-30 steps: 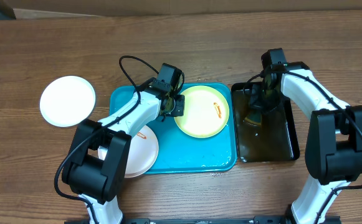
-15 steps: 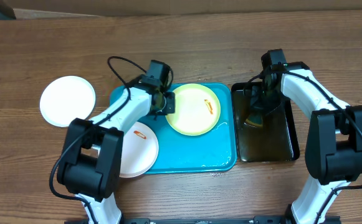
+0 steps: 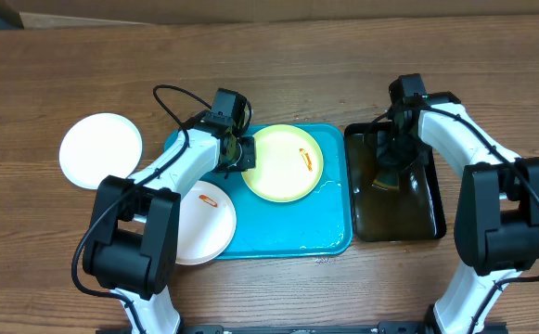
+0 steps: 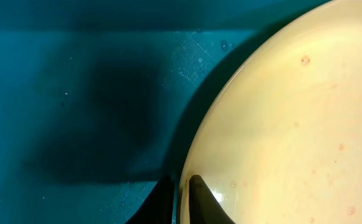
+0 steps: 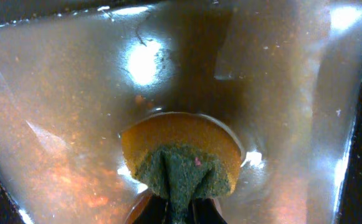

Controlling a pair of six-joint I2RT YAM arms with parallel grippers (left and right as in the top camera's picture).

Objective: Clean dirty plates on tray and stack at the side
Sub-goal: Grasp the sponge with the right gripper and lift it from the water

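Wood table [image 3: 343, 65], cardboard [image 3: 250, 17] at 12 o'clock. Left gripper [image 4: 181, 186] pinches the green plate [image 3: 283, 172] by its rim on the blue tray [image 3: 297, 237]; right gripper [image 5: 179, 208] pinches a sponge [image 5: 181, 165], 3 o'clock.

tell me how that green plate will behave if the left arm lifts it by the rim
The green plate looks rigid, so it should probably lift in one piece. Droplets dot its surface, so it may slip in the left gripper. Pinched only at one edge, its far side will likely droop toward the tray.
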